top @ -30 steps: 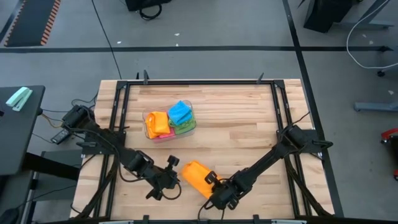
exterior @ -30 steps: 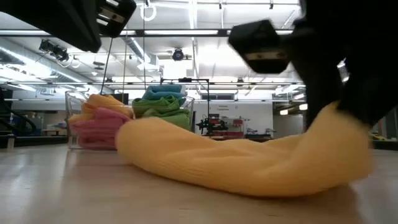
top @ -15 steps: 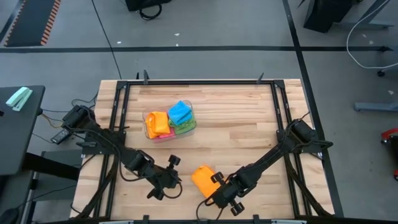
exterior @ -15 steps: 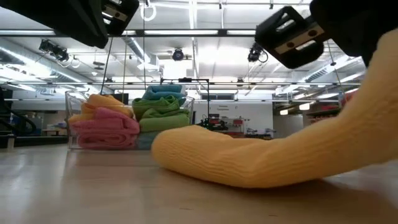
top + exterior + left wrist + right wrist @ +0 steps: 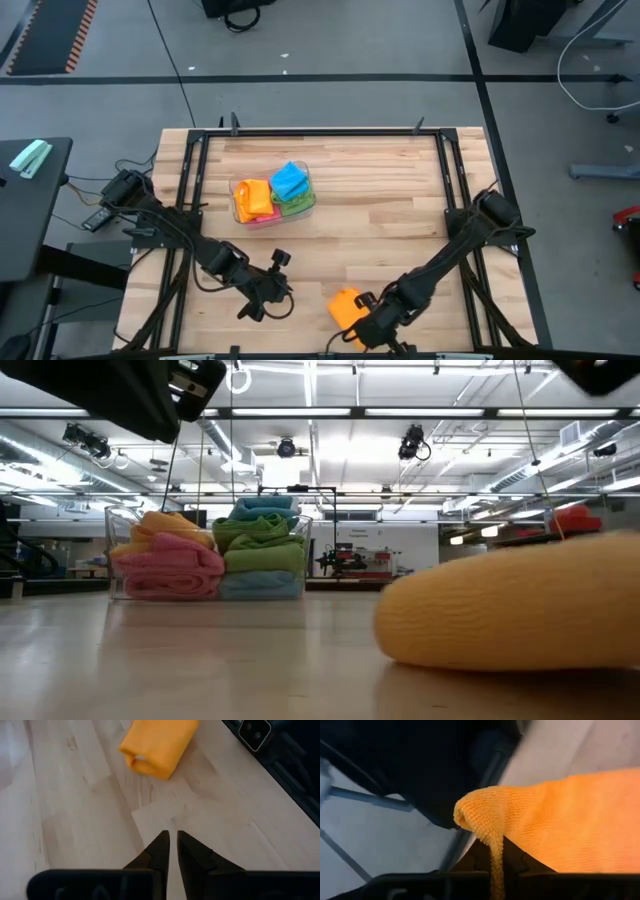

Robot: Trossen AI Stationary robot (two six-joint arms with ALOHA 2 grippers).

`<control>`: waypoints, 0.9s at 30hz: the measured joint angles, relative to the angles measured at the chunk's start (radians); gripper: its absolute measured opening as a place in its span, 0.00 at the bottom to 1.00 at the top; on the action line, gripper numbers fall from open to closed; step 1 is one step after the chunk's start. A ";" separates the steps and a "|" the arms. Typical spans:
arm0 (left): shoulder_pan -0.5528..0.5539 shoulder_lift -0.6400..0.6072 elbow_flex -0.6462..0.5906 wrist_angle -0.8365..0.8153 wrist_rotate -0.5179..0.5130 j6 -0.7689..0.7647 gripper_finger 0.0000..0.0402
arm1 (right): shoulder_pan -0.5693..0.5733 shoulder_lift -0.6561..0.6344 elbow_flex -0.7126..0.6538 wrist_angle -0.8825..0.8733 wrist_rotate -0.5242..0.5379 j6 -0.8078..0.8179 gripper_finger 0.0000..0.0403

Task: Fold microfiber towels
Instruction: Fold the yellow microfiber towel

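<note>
A light butcher-block wooden table (image 5: 380, 200) edged by a black metal frame (image 5: 320, 131) stands on a grey concrete floor (image 5: 330, 40) crossed by dark lines. Beyond the table, long ceiling light strips (image 5: 330, 412) brighten a large open workshop.

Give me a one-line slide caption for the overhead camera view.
Right gripper shut on an orange towel at the table's near edge; left gripper waits beside it, folded towels in the clear tub behind.
</note>
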 joint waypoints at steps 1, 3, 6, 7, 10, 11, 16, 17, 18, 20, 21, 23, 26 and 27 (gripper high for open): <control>0.000 0.000 0.000 0.001 0.000 0.000 0.11 | 0.002 -0.013 0.001 0.000 0.000 0.000 0.03; 0.000 0.000 0.000 0.002 0.000 0.000 0.11 | -0.004 -0.030 0.001 0.001 0.000 -0.001 0.03; 0.000 0.000 0.000 0.002 0.000 0.000 0.11 | -0.030 -0.032 0.002 0.001 0.000 -0.001 0.03; 0.000 0.000 0.000 0.002 0.000 0.000 0.11 | -0.040 -0.028 0.002 0.002 -0.002 -0.002 0.03; 0.000 0.000 0.000 0.002 0.000 0.000 0.10 | -0.071 -0.009 0.002 0.005 -0.015 -0.010 0.03; 0.000 0.000 0.000 0.002 0.000 0.000 0.10 | -0.080 -0.001 0.002 0.007 -0.022 -0.016 0.03; 0.000 0.000 0.000 0.003 0.000 0.000 0.12 | -0.123 0.003 0.001 0.015 -0.050 -0.039 0.03; 0.000 0.000 0.000 0.003 0.000 0.000 0.12 | -0.129 0.003 0.001 0.018 -0.052 -0.047 0.03; 0.000 0.000 0.000 0.003 0.000 0.000 0.13 | -0.136 0.003 0.001 0.022 -0.056 -0.054 0.03; 0.000 0.000 0.000 0.003 0.000 0.000 0.13 | -0.144 0.004 0.001 0.037 -0.069 -0.073 0.03; 0.000 0.000 0.000 0.003 0.000 0.000 0.13 | -0.147 0.010 0.001 0.039 -0.071 -0.080 0.03; 0.000 0.000 0.000 0.004 0.000 0.000 0.13 | -0.156 0.022 0.000 0.042 -0.076 -0.087 0.03; 0.000 -0.001 0.000 0.005 0.000 0.000 0.13 | -0.169 0.053 0.000 0.069 -0.097 -0.102 0.03; 0.001 -0.001 0.000 0.005 0.000 0.000 0.13 | -0.174 0.065 0.000 0.070 -0.100 -0.107 0.03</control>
